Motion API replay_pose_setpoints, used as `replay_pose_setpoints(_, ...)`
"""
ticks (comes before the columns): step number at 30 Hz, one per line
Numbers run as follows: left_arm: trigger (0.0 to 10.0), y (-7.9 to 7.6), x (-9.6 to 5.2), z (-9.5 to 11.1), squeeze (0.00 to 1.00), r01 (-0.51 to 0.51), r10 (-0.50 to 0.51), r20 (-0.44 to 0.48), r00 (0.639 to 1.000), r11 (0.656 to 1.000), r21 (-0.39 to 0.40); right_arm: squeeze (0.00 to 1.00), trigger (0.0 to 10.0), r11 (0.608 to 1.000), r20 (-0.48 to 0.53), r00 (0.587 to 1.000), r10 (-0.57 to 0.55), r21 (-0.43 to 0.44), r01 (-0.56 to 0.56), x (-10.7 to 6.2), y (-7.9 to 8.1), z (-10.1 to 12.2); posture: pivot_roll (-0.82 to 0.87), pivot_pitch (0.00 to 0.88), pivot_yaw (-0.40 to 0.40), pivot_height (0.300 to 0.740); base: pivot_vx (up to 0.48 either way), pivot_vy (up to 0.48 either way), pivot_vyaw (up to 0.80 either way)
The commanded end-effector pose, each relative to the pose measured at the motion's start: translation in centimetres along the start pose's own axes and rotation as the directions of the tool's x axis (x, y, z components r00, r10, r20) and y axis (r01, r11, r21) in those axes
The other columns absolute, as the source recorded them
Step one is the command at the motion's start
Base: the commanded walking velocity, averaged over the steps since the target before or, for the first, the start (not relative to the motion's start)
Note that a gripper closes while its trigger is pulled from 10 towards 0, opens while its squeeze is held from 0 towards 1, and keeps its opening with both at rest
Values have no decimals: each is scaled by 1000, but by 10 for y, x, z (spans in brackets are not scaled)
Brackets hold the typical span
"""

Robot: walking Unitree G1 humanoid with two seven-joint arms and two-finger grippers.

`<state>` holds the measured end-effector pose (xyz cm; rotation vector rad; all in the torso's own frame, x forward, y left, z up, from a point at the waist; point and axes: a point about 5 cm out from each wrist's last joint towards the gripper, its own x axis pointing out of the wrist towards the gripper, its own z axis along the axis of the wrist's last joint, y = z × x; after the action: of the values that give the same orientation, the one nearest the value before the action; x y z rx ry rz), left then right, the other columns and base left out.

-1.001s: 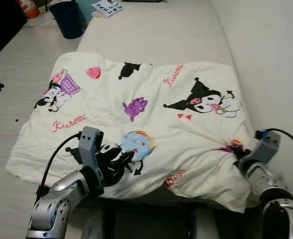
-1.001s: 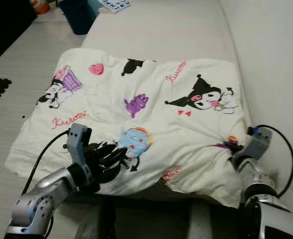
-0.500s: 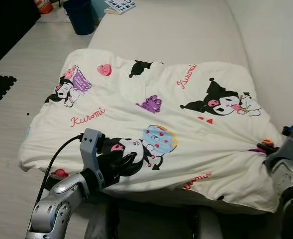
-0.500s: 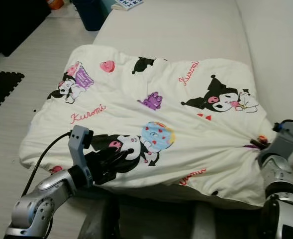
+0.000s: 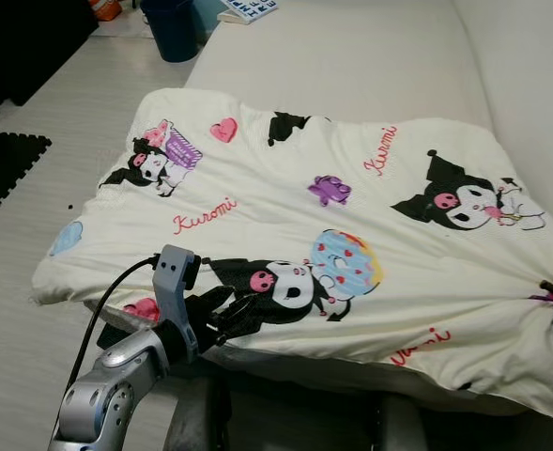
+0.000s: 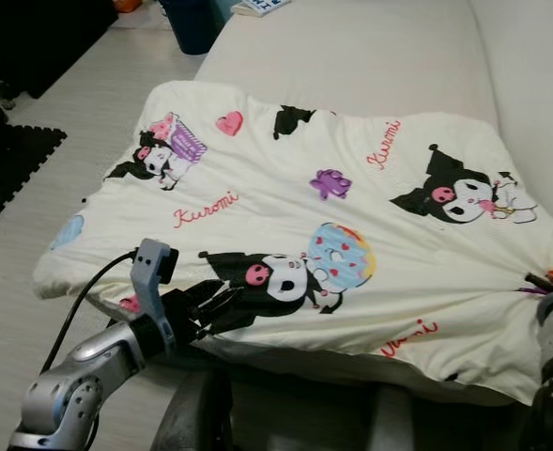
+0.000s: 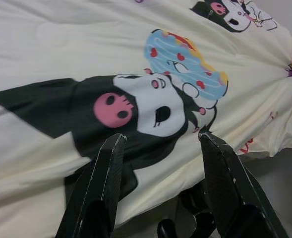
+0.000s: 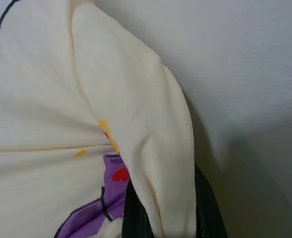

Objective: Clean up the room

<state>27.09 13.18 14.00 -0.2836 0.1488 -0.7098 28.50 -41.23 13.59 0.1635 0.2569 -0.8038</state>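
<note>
Two grippers work one cream blanket [image 5: 351,225] spread over the near end of a pale bed [image 5: 351,56]; the left gripper [image 5: 222,315] is at the blanket's near edge, its black fingers [image 7: 103,183] spread apart with the cloth between them, right by the black-hooded cartoon figure and blue doughnut print [image 5: 346,263]; the right gripper [image 8: 160,208] is at the blanket's right edge, pinching a bunched fold of blanket between its fingers, close to the white wall [image 8: 245,74]; red script reading "Kuromi" [image 5: 204,216] shows on the fabric in several places; a dark blue bin [image 5: 173,28] stands on the floor beside the bed's far end; a printed booklet [image 5: 253,9] lies near it, its lettering too small to read.
</note>
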Motion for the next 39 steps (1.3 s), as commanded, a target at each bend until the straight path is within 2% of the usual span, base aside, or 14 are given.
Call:
replay_pose_setpoints(1,10000,0,-5,-3,0,1,-1,-21,1000,1000,2,0,0,985,23,985,-174,-8,174,-1,-38,9,128,277,54,559,0,0,0)
replay_pose_setpoints(6,10000,0,-5,-3,0,4,-4,-22,1000,1000,2,0,0,991,21,991,-136,-15,136,0,-32,10,124,278,56,559,0,0,0)
replay_pose_setpoints(7,10000,-1,-4,-3,0,9,-9,-24,1000,1000,3,0,6039,995,5,996,-90,-45,90,0,-22,6,125,278,57,559,0,0,0)
replay_pose_setpoints(8,10000,-1,-4,-3,0,9,-9,-24,1000,1000,3,0,6039,995,5,996,-90,-45,90,0,-22,6,125,278,57,559,0,0,0)
replay_pose_setpoints(9,10000,-1,-4,-3,0,13,-13,-25,1000,1000,4,8,10000,996,-10,999,-52,-68,51,0,-13,2,126,276,55,559,0,0,0)
replay_pose_setpoints(10,10000,-1,-4,-3,0,13,-13,-25,1000,1000,4,8,10000,996,-10,999,-52,-68,51,0,-13,2,126,276,55,559,0,0,0)
replay_pose_setpoints(11,10000,-2,-4,-3,0,17,-17,-26,1000,1000,4,1000,10000,996,-21,999,-25,-85,24,0,-6,-2,127,277,54,559,0,0,0)
replay_pose_setpoints(17,10000,-4,-5,-3,0,27,-27,-28,999,1000,3,1000,10000,990,0,1000,-23,-140,23,0,2,-2,135,274,48,559,0,0,0)
replay_pose_setpoints(18,10000,-4,-6,-2,0,33,-32,-28,999,999,2,0,10000,988,48,998,-30,-149,36,0,5,7,136,273,47,559,0,0,0)
replay_pose_setpoints(25,10000,-6,-7,-2,0,57,-57,-29,998,998,-5,0,10000,992,323,945,-39,-103,77,-4,14,56,134,270,49,559,0,0,0)
replay_pose_setpoints(28,10000,-7,-5,-1,0,73,-73,-28,997,997,-8,0,10000,994,455,885,104,-33,-100,-11,38,81,133,270,50,559,0,0,0)
replay_pose_setpoints(33,10000,-2,-4,-4,0,30,-29,-40,999,999,14,0,10000,956,410,866,285,-56,-289,-14,68,74,122,261,49,559,0,0,0)
replay_pose_setpoints(37,10000,33,-6,-27,0,-204,237,-167,957,960,190,0,10000,858,146,854,498,-221,-463,-19,104,17,119,255,40,559,0,0,0)
replay_pose_setpoints(39,10000,42,-9,-34,0,-240,289,-198,937,941,239,0,10000,829,88,842,533,-255,-498,-22,111,3,118,252,34,559,0,0,0)
